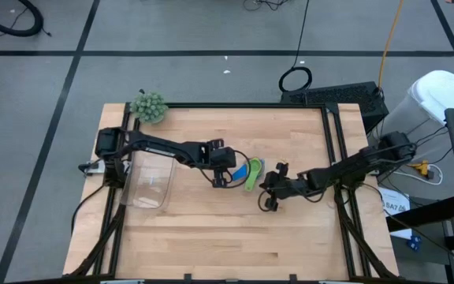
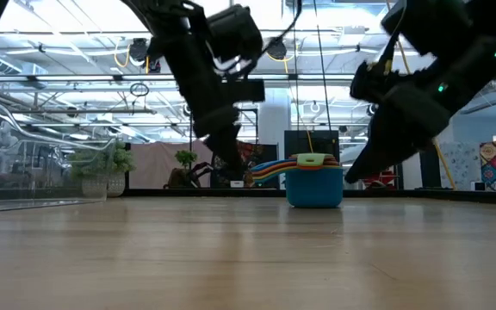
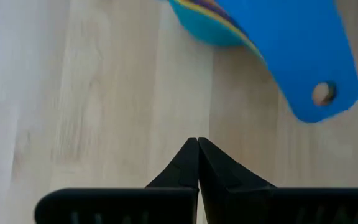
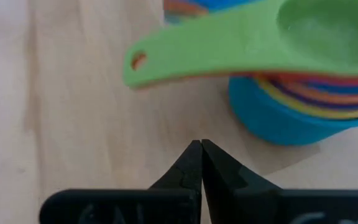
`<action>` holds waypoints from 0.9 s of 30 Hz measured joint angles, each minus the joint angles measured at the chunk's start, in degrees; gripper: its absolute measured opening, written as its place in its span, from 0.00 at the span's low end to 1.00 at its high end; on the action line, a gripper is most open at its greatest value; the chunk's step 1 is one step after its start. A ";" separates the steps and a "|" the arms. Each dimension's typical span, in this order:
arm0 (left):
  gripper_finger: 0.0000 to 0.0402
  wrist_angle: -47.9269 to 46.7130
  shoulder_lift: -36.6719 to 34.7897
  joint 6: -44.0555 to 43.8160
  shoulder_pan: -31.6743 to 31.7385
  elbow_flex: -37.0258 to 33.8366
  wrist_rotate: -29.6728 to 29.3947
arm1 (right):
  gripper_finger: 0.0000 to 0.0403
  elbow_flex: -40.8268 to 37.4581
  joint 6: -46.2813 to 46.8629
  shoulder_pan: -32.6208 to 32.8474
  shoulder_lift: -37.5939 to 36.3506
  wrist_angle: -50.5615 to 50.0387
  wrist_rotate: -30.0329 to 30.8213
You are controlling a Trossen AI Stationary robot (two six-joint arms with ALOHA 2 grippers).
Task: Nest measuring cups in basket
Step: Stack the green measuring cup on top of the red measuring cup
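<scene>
**Cups stacked mid-table, basket apart**

One nested stack of cups (image 1: 251, 172) is sitting on the table (image 1: 235, 237), with a green cup (image 4: 272, 40) on top; the layers cannot be counted exactly. Two grippers are flanking it: the left gripper (image 1: 220, 180) and the right gripper (image 1: 269, 202), both pinched closed and holding nothing. One clear basket (image 1: 150, 180) is lying well apart under the left arm. The low view is showing the fanned handles (image 2: 269, 168); the high view is showing the green plant (image 1: 148, 106) at the far edge.
</scene>
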 joint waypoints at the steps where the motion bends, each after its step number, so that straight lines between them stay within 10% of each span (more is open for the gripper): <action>1: 0.00 0.39 0.61 0.16 0.02 -0.04 -0.02 | 0.00 0.00 0.02 -0.14 1.28 0.45 -0.50; 27: 0.00 6.73 2.61 -2.37 -1.08 0.05 3.30 | 0.00 7.31 -7.76 -3.28 12.28 9.79 -3.00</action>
